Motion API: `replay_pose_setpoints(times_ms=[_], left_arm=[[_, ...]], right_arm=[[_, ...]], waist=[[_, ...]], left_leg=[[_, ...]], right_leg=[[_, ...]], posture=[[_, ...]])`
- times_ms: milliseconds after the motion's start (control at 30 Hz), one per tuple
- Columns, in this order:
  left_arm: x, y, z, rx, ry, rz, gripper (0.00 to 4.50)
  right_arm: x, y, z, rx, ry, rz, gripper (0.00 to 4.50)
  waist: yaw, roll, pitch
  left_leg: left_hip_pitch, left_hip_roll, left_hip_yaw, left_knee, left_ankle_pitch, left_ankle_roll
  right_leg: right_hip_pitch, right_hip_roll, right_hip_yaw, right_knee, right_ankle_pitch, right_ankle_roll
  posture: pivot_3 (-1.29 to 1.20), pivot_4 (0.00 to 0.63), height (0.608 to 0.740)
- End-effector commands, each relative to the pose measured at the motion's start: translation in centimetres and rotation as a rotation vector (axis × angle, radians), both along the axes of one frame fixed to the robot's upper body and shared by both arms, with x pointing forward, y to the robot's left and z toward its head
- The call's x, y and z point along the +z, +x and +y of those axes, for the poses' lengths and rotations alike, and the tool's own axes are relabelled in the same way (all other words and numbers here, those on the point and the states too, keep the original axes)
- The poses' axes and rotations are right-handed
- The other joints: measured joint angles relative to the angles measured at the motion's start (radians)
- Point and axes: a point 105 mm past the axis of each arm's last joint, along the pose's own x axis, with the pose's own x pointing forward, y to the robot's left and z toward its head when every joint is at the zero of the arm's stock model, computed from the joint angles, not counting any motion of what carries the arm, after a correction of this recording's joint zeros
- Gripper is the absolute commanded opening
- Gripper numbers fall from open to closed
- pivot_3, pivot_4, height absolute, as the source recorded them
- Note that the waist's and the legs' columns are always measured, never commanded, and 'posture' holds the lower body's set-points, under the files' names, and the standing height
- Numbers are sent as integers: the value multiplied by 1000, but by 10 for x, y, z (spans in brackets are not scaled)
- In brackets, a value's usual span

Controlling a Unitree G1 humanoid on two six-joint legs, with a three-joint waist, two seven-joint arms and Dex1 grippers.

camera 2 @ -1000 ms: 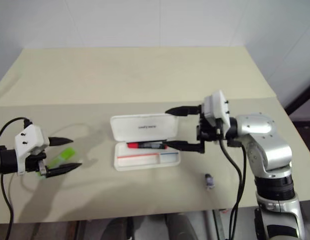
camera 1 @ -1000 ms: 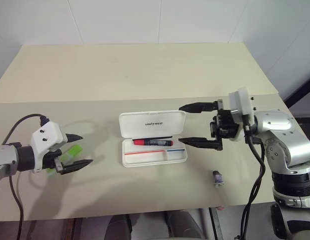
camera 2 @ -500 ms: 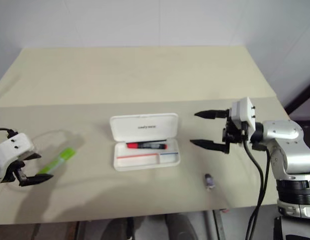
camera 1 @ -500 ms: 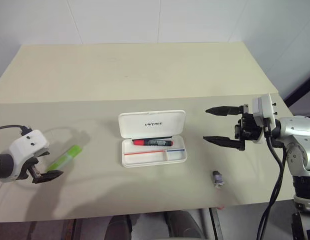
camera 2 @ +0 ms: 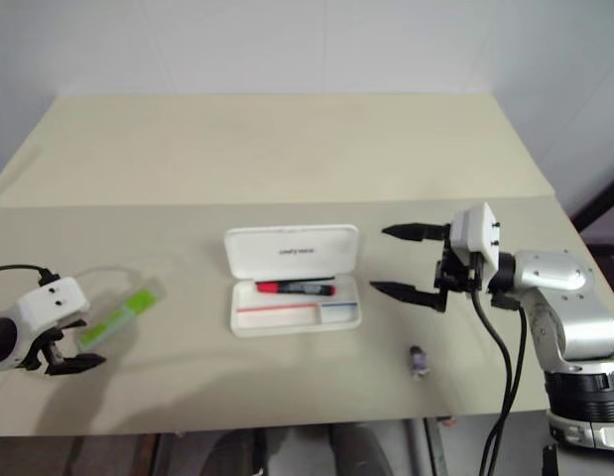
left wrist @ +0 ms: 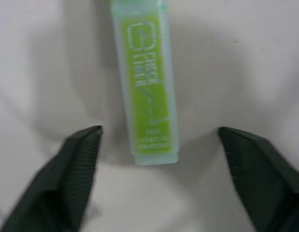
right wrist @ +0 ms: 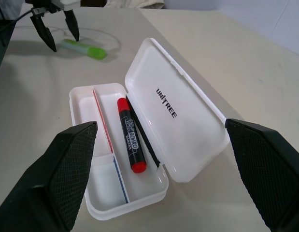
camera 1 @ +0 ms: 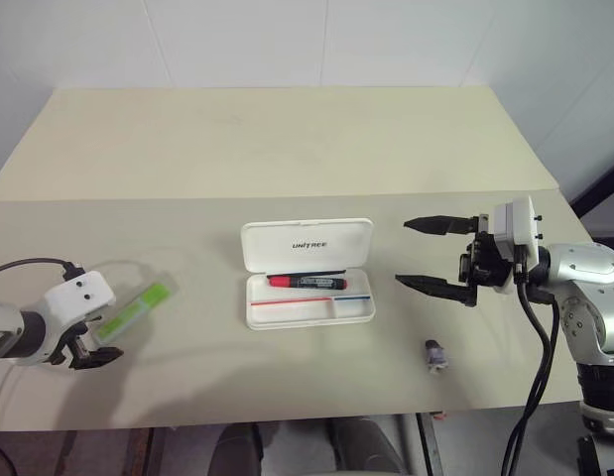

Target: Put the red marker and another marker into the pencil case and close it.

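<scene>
Compared with a second earlier, the right gripper has pulled away from the white hard-shell pencil case, where its fingers had flanked the case's right end, and now hangs well to the right of it above the beige table. The left gripper has shifted toward the table's left edge and tipped downward; its fingers then reached past the marker's near end, whereas now they stand at that end. The case, the markers and the stub lie where they lay before.

From the head, the left gripper's fingers are largely hidden under its white housing, so their gap is hard to judge there. The left wrist view shows them parted, one on each side of the near end of the light green translucent marker, not touching it and holding nothing. The marker's far end is cut off in that view and its printing is blurred.

The right gripper's jaws are spread wide and empty.

The case lies open at mid-table, its lid with a small dark logo folded back. The red-capped marker with a black printed barrel lies inside along the hinge side, beside a thin red and blue stripe. The green marker lies on the table, well left of the case. A small dark grey stub sits near the front edge, right of the case.
</scene>
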Motion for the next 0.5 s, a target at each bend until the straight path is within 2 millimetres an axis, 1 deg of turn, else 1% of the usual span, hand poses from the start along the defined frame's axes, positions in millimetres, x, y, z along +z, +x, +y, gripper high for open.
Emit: replay_pose_setpoints(times_ms=[33, 67, 100, 200, 367, 467, 500], left_arm=[[5, 9, 8, 35, 50, -59, 2655], [5, 10, 8, 35, 47, -62, 2319], [5, 11, 8, 35, 47, -63, 1998], [6, 13, 8, 35, 45, -65, 1098], [6, 16, 5, 20, 32, -72, 1056], [14, 22, -6, -41, -4, -108, 1056], [19, 24, -14, -91, -30, -124, 1056]], right_arm=[[14, -6, -6, -17, 9, -63, 4500], [14, -5, -7, -22, 8, -65, 4500], [13, -5, -8, -25, 7, -66, 4500], [12, -6, -8, -28, 4, -66, 4500], [11, -5, -10, -37, 1, -69, 4500], [9, -3, -11, -44, -3, -68, 4500], [9, -3, -13, -48, -6, -69, 4500]], waist=[[4, 0, 0], [7, 0, 0], [9, 0, 0], [10, 0, 0], [13, 0, 0], [15, 0, 0], [17, 0, 0]], left_leg=[[0, 0, 0, 0, 1, 0], [0, 0, 0, 1, 1, 1], [0, 0, 0, 1, 1, 1], [0, 0, 0, 2, 2, 1], [0, 0, 1, 1, 2, 0], [0, 0, 0, 1, 2, 0], [0, 0, 0, 1, 2, 0]], right_leg=[[0, 0, 0, 0, 0, -1], [0, 0, 0, 0, -1, -4], [0, 0, 1, 0, -6, -13], [1, 0, 1, 0, -5, -13], [0, 0, 1, 0, -5, -13], [0, 0, 1, 0, -2, -7], [0, 0, 0, 0, -2, -6]], posture=[[0, 150, 740], [0, 150, 740], [0, 150, 740], [0, 150, 740], [0, 150, 740], [0, 150, 740], [0, 150, 740]])
